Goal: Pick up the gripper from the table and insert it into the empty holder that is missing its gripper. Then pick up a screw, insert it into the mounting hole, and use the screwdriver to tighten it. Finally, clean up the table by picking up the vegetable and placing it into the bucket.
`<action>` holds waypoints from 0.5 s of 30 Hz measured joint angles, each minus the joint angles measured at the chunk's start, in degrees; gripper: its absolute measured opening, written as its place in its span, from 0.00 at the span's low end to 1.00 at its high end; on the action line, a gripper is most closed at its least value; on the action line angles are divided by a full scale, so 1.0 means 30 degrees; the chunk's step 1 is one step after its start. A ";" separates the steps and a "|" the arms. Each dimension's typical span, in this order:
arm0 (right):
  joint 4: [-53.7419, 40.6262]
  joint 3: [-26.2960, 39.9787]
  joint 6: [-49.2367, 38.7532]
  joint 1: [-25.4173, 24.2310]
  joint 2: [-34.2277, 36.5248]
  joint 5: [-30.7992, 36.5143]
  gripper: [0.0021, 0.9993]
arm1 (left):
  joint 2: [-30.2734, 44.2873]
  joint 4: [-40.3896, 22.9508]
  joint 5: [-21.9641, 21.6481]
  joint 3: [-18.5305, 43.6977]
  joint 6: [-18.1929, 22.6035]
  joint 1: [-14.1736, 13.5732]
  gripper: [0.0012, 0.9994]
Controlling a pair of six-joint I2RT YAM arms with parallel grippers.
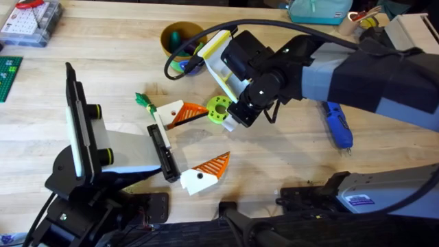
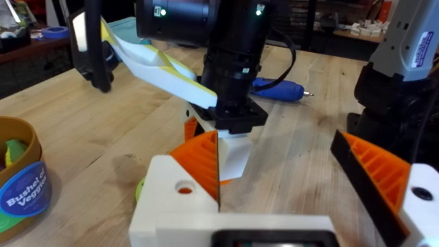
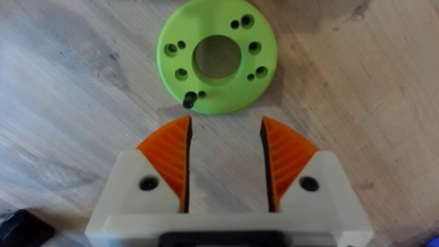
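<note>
A lime-green disc with a centre hole lies flat on the table's middle. A small dark screw [image 3: 188,101] rests at its rim. My right gripper [image 1: 237,118] [image 3: 226,123] hangs open just beside the disc, which lies beyond its orange pads [image 3: 171,158], not between them. My left gripper [image 1: 216,134] [image 2: 274,147] stands wide open near the disc, with white fingers [image 1: 199,178] on either side. The yellow bucket [image 1: 180,40] [image 2: 20,185] stands at the back. The blue screwdriver [image 1: 337,125] [image 2: 278,88] lies to the right. A loose gripper part is out of view.
A small dark-green leafy piece [image 1: 143,99] lies left of the disc. A black cable [image 1: 175,68] loops by the bucket. Parts boxes [image 1: 27,20] and a green plate [image 1: 8,75] sit at the far left; a teal object [image 1: 319,10] is at the back.
</note>
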 joint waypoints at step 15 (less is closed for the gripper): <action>-0.1029 0.0610 0.2357 -0.1137 -0.2483 -0.0005 0.53 | 0.0082 -0.0025 -0.0057 0.0069 -0.0010 0.0000 0.99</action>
